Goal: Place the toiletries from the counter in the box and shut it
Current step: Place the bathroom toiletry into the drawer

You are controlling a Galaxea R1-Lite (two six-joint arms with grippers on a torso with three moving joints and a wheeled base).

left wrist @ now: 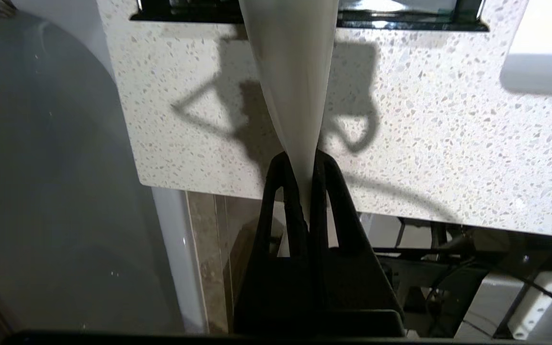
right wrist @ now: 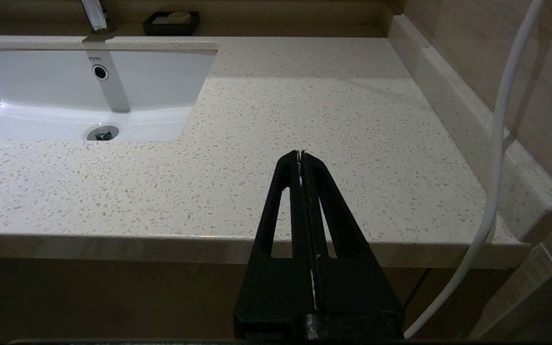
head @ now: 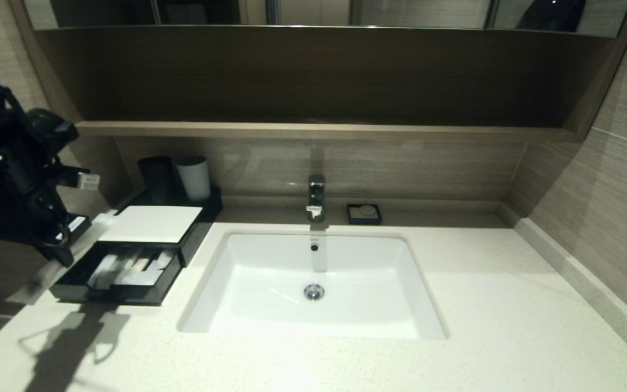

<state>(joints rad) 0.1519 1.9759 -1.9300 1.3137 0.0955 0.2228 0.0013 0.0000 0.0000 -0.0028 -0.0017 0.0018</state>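
Note:
The black box (head: 153,223) with a white top panel stands on the counter (head: 509,305) left of the sink (head: 313,283). Its front drawer (head: 74,286) is pulled open and whitish packets (head: 128,267) lie inside. My left gripper (head: 63,253) hangs above the counter's left front corner, just off the drawer. In the left wrist view this gripper (left wrist: 300,160) is shut on one end of a long whitish packet (left wrist: 295,72), which reaches toward the drawer's front edge (left wrist: 400,21). My right gripper (right wrist: 301,154) is shut and empty above the counter's front edge, right of the sink (right wrist: 65,96).
A dark cup (head: 155,177) and a pale cup (head: 194,177) stand behind the box. The faucet (head: 316,196) and a small black soap dish (head: 364,213) are at the back. A wall with a raised ledge (head: 580,272) bounds the right. A white cable (right wrist: 496,143) hangs by the right arm.

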